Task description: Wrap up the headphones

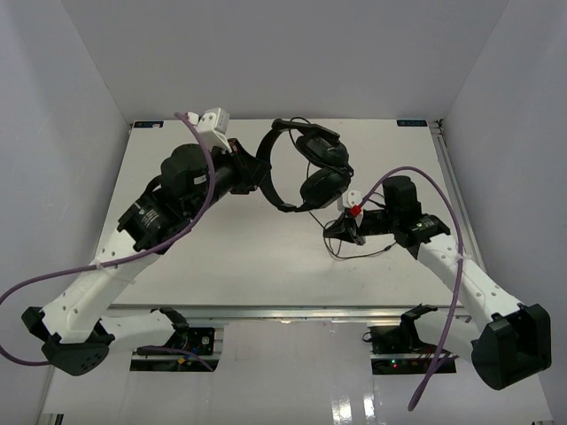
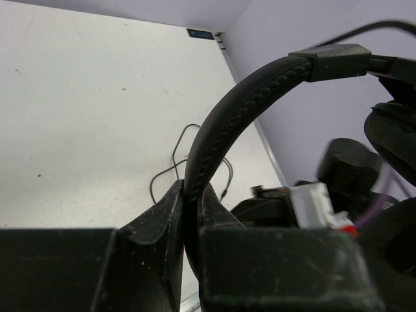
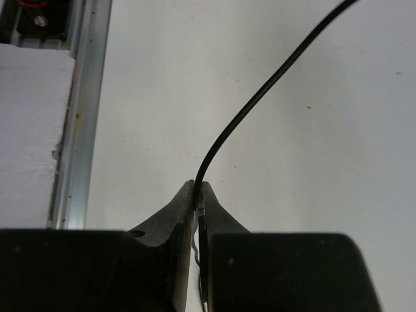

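Note:
The black headphones (image 1: 312, 168) are held up above the table's far middle. My left gripper (image 1: 259, 171) is shut on the thin arched headband (image 2: 224, 117), which rises from between the jaws in the left wrist view. The two padded earcups (image 1: 323, 183) hang to the right of it. My right gripper (image 1: 341, 232) is shut on the thin black cable (image 3: 260, 97), pinched between its fingertips (image 3: 185, 198) well above the table. Loose cable loops (image 1: 354, 251) lie on the table below the earcups; they also show in the left wrist view (image 2: 188, 156).
The white table (image 1: 266, 257) has a metal rail along its right edge (image 1: 447, 177) and near edge. Purple arm cables (image 1: 416, 177) arc over both arms. White walls close in the left, far and right sides.

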`<move>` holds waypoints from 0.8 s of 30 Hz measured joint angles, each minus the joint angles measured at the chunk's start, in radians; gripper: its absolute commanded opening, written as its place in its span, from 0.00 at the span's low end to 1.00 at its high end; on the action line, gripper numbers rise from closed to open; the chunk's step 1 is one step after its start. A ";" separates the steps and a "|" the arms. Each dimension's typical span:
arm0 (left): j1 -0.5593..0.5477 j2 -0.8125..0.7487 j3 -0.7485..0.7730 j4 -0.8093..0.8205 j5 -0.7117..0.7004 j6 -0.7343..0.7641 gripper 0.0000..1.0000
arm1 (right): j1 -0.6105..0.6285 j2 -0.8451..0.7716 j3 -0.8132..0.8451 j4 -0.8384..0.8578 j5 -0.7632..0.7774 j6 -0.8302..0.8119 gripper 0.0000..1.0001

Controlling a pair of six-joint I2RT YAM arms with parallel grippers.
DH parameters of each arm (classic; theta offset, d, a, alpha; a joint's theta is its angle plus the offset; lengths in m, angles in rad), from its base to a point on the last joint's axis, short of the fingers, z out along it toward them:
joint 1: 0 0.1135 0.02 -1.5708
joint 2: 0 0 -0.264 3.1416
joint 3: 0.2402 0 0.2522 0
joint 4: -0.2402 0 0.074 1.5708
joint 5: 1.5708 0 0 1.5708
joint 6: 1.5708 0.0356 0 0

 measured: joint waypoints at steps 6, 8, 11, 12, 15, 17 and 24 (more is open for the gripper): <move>0.060 0.155 0.018 0.015 -0.031 0.027 0.00 | 0.022 -0.059 0.160 -0.251 0.281 -0.256 0.08; 0.078 0.228 0.050 0.019 -0.037 0.037 0.00 | 0.029 -0.061 0.204 -0.327 0.379 -0.349 0.08; 0.097 0.318 0.088 0.030 -0.044 0.042 0.00 | 0.042 -0.075 0.263 -0.423 0.490 -0.475 0.08; 0.103 0.343 0.100 0.032 -0.046 0.042 0.00 | 0.049 -0.082 0.281 -0.452 0.521 -0.510 0.08; 0.132 0.388 0.107 0.051 -0.032 0.030 0.00 | 0.108 -0.116 0.325 -0.535 0.604 -0.609 0.08; 0.154 0.402 0.107 0.064 -0.024 0.022 0.00 | 0.158 -0.153 0.331 -0.577 0.634 -0.661 0.08; 0.184 0.449 0.117 0.091 -0.022 0.040 0.00 | 0.301 -0.319 0.321 -0.588 0.696 -0.820 0.08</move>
